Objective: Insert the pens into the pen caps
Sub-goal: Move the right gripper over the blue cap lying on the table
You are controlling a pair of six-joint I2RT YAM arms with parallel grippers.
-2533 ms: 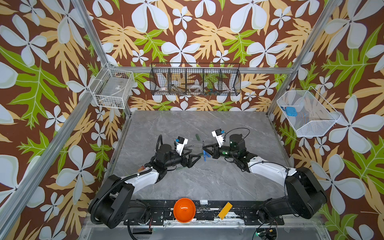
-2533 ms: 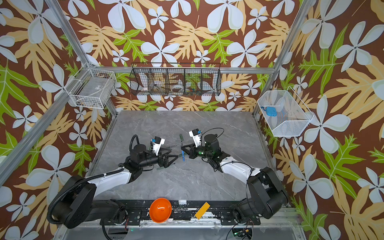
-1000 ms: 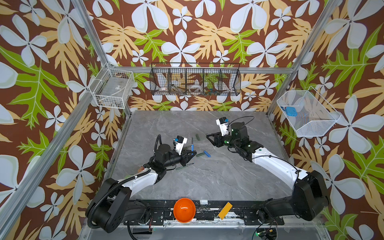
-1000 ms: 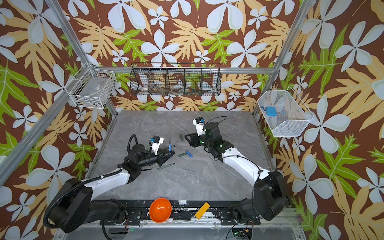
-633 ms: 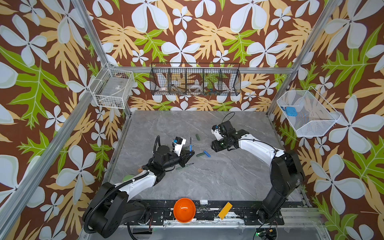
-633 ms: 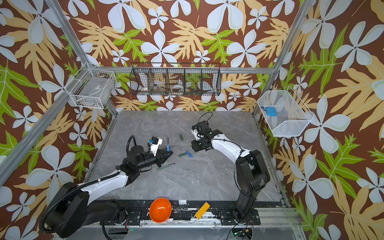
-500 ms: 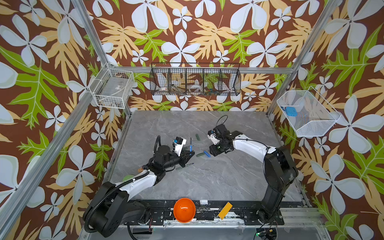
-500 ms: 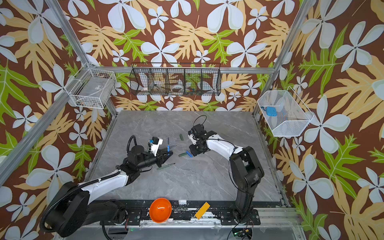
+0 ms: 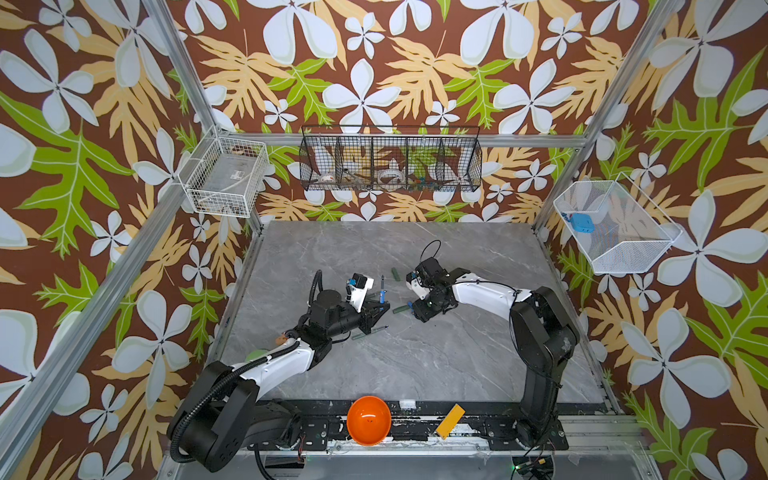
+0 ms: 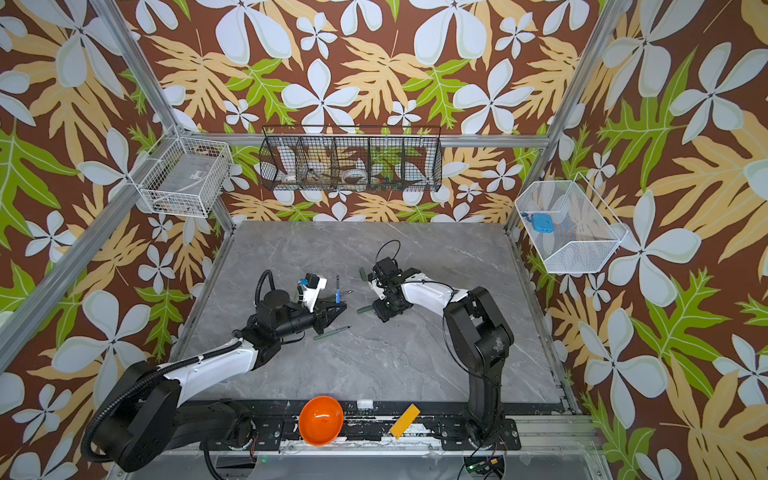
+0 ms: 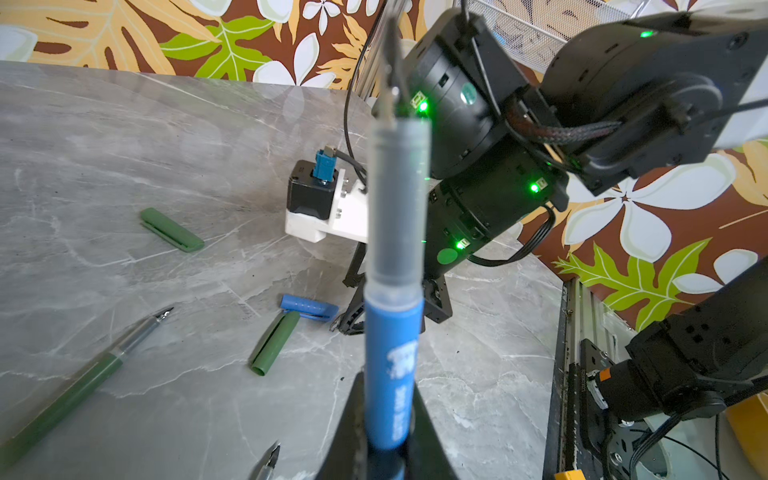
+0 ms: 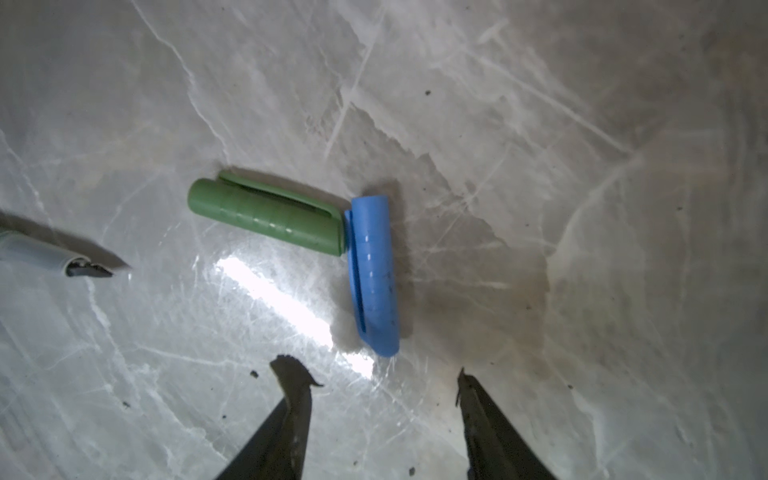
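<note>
Blue pen [image 11: 392,353] is clamped in my left gripper [image 11: 386,419], tip outward, ready for capping. My right gripper [image 12: 378,372] hangs jaws apart just short of the blue cap [image 12: 374,270], which lies on the table [image 12: 582,166] touching a green cap [image 12: 266,220]. I judge the grasp must straddle blue alone.

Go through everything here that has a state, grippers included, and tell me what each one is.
left gripper: shut on blue pen
blue pen: held, uncapped
right gripper: open, empty
blue cap: lying flat, off its pen
green cap: lying flat, end against blue cap
second green cap: lying flat, alone
green pen: lying flat, uncapped
</note>
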